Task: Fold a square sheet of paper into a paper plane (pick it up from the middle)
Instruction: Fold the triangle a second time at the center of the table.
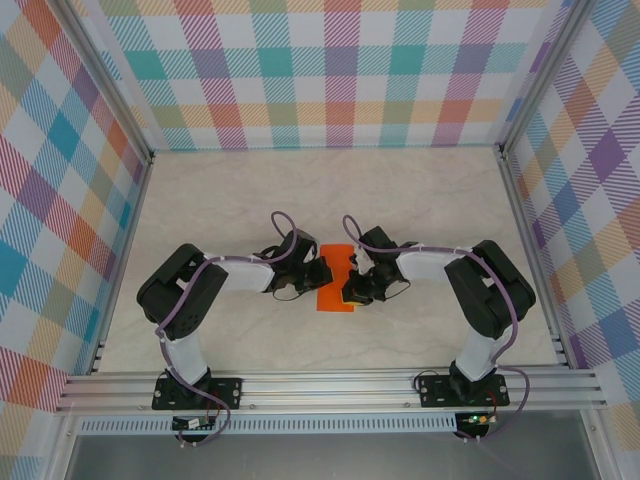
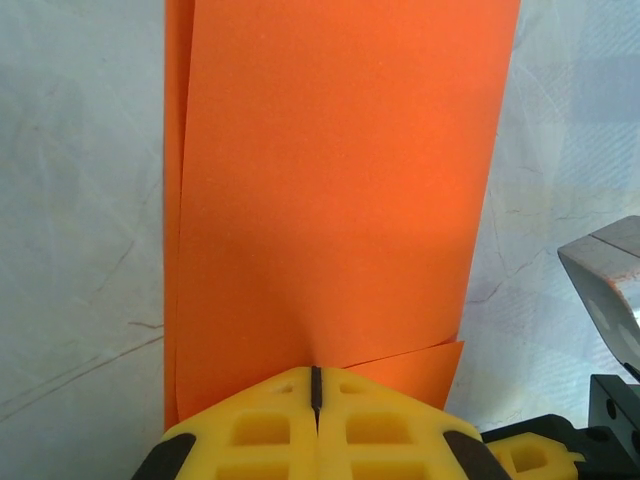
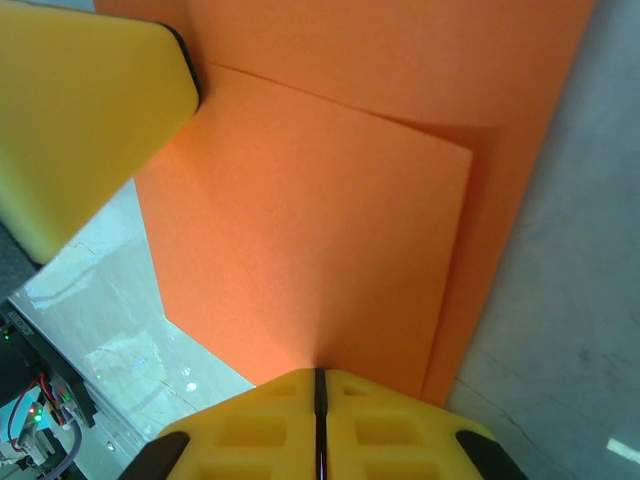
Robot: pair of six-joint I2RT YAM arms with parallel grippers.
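The square sheet of paper (image 1: 333, 298) is bright orange and folded over into a narrow layered strip, not a pointed paper plane. It sits at the table's middle between both grippers. In the left wrist view the sheet of paper (image 2: 330, 180) runs away from my left gripper (image 2: 316, 385), whose yellow jaws are shut on its near edge, where a loose lower corner sticks out to the right. My right gripper (image 3: 320, 380) is shut on the opposite edge of the paper (image 3: 310, 230), where an upper flap lies over a wider layer. From above, the left gripper (image 1: 318, 272) and right gripper (image 1: 352, 285) face each other.
The marble-patterned tabletop (image 1: 230, 200) lies bare round the arms. Checked walls and aluminium rails (image 1: 330, 385) close the workspace. A yellow finger of the left gripper (image 3: 80, 110) crosses the upper left of the right wrist view.
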